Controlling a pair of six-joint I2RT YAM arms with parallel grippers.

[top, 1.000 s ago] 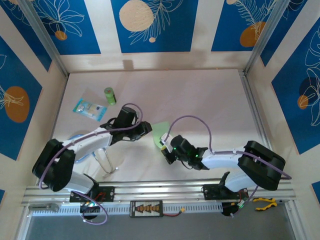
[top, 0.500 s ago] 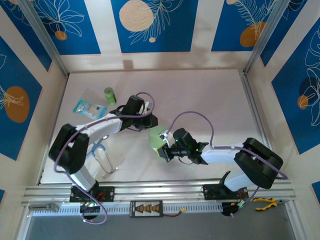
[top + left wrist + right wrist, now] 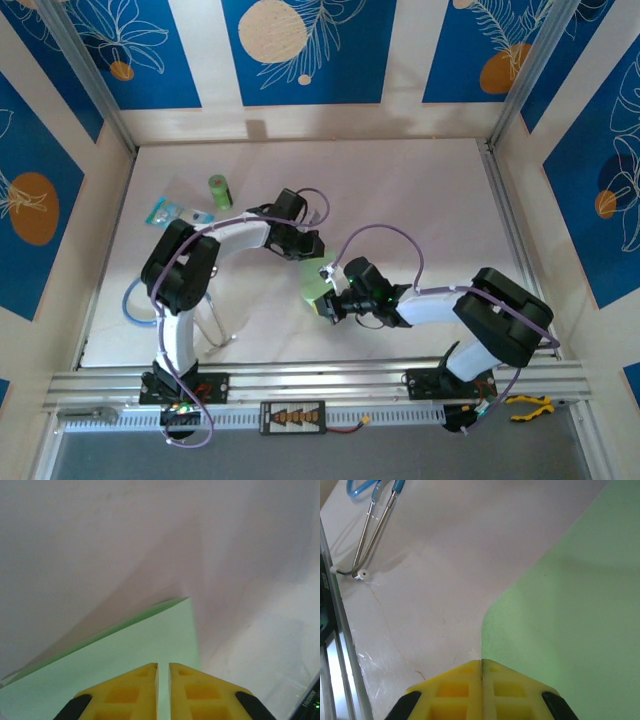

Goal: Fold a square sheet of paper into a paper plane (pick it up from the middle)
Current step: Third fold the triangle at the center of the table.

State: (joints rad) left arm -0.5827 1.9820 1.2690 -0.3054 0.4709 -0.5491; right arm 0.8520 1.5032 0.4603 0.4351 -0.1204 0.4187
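Pale pinkish tabletop [image 3: 420, 190] boxed in by blue floral panels, a pretty bare setup. Right gripper [image 3: 481, 661] has its yellow fingers pressed flat together, and the square sheet of paper [image 3: 570, 605] runs right into the seam, so it's pinching an edge. Left gripper [image 3: 163, 666] is nearly closed too, down to a hairline slit with the green sheet going in under the tips. That looks like a pinch on the other side, though the actual contact is hidden. From above, both grippers sit close together near the middle of the table, with the sheet slung between them and apparently lifted off the surface. Progress-wise it's probably early: pickup is done, but there's no pointed nose and nothing dart-like, so most of the folding is left. The paper is plain pale green, unmarked and smooth, bowed near the right gripper's hold. The small green cylinder [image 3: 219, 190] and clear packet [image 3: 168, 213] sit close together at the far left.
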